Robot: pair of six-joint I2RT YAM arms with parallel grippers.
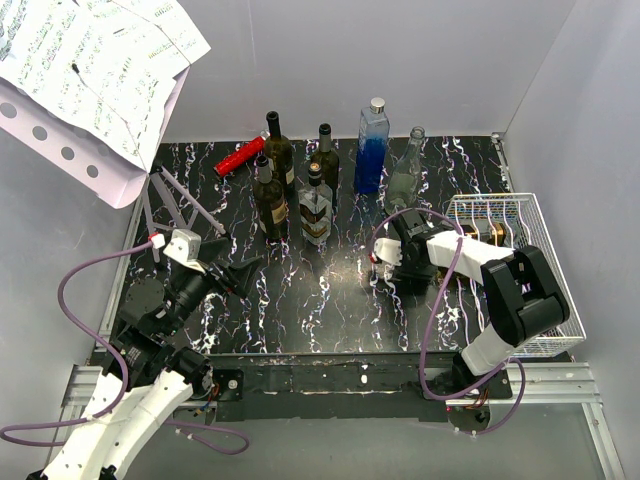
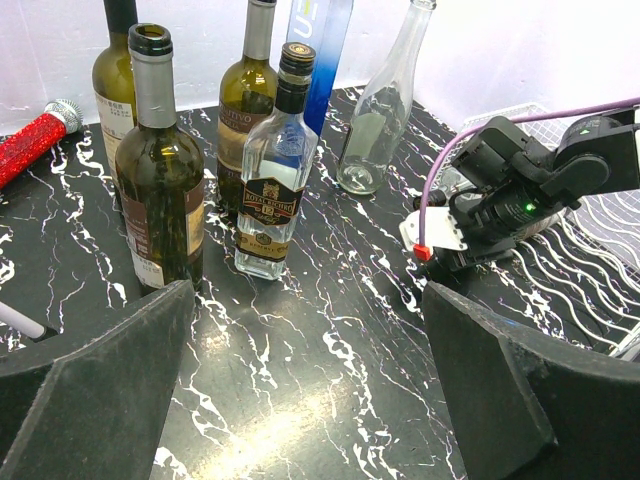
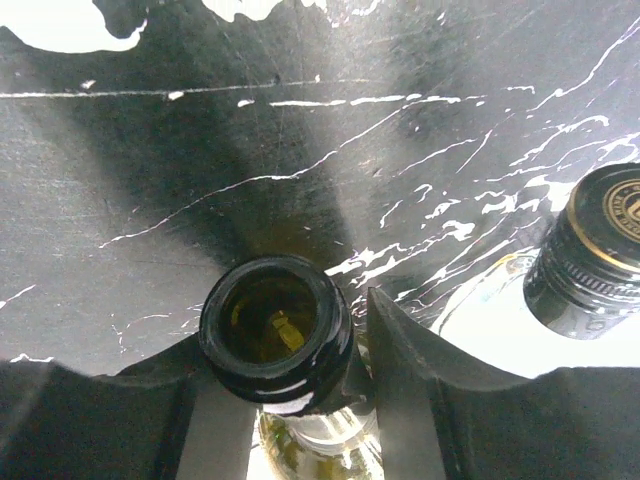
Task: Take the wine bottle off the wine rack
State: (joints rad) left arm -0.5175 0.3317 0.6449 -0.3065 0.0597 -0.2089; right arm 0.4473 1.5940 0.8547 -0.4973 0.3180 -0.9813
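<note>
black marbled worktop (image 1: 330,300), white wine rack (image 1: 500,212) at its right side. wine bottle (image 3: 275,330) open neck is over the worktop just left of the rack, body hidden. right end effector (image 1: 390,268) is clenched on that neck, and left end effector (image 2: 308,295) is released, fingers wide.

The dark label on the clear square bottle (image 2: 268,190) seems to read "ROYAL RICHMO…". The green bottle (image 2: 245,118) behind it shows letters ending "TIVO". Print on the hanging sheets (image 1: 100,70) is too small to read.
</note>
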